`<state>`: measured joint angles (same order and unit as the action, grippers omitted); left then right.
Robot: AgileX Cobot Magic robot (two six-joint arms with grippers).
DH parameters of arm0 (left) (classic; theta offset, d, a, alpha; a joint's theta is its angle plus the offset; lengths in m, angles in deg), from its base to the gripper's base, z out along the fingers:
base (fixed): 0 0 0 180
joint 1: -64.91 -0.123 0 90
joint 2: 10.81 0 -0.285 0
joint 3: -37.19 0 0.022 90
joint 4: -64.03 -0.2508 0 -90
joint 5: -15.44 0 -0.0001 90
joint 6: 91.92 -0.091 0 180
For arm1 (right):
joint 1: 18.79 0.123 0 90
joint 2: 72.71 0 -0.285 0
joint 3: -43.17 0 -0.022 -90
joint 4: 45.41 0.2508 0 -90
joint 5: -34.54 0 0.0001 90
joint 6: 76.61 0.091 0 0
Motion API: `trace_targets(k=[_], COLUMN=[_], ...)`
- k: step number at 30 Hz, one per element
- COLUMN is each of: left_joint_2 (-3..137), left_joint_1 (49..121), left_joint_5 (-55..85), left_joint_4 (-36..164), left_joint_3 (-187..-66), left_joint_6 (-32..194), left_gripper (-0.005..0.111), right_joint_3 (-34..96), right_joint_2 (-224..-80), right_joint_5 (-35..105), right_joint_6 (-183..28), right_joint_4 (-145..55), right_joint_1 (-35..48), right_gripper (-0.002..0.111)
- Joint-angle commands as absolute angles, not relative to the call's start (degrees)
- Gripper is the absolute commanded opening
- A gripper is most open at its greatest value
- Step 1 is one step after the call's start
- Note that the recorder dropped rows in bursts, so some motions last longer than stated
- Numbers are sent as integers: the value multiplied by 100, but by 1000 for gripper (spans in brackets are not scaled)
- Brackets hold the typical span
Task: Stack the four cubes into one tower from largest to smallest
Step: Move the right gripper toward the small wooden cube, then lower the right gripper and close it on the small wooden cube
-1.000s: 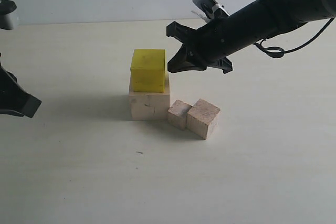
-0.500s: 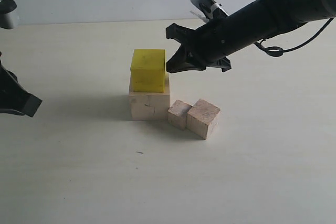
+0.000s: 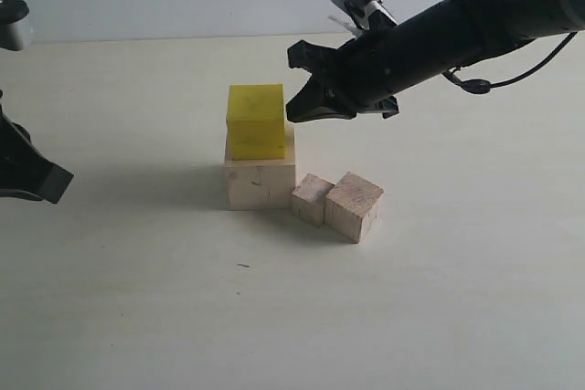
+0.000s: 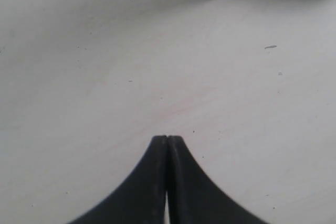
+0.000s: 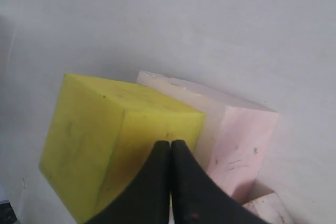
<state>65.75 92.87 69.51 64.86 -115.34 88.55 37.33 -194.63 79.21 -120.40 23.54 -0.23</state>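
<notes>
Nearest on the pale table (image 3: 411, 317), the larger light-brown cube (image 3: 354, 205) and the smaller light-brown cube (image 3: 312, 198) sit touching, the smaller one just beside the right side of the pale wooden cube (image 3: 260, 183). The yellow cube (image 3: 257, 121) rests on top of that pale cube, while far off to the left the left gripper (image 4: 167, 140) hangs high over bare table, fingertips pressed together on nothing. Farther back, the right gripper (image 5: 169, 145) hovers just beside the yellow cube's upper right edge, its fingertips also pinched together and empty.
</notes>
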Motion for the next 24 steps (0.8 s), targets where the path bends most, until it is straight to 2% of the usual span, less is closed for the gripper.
trace_targets(k=[1, 11, 20, 24], left_joint_2=[6532, 6532, 6532, 6532], left_joint_1=[9274, 9274, 9274, 9274], left_joint_5=[6932, 6938, 6801, 6620], left_joint_4=[6532, 6532, 6532, 6532], left_joint_3=[-11512, -11512, -11512, -11512], left_joint_6=[8808, 8808, 8698, 8698], left_gripper=[0, 0, 0, 0], right_joint_3=[3786, 3598, 1914, 1728], right_joint_2=[-19387, -17912, -16819, -16792], right_joint_5=[7859, 7619, 7550, 7640], right_joint_6=[-11981, -10181, -11229, -11904], right_joint_4=[1872, -1102, -981, -632], right_joint_1=[-42, -215, -215, -204], right_gripper=[0, 0, 0, 0])
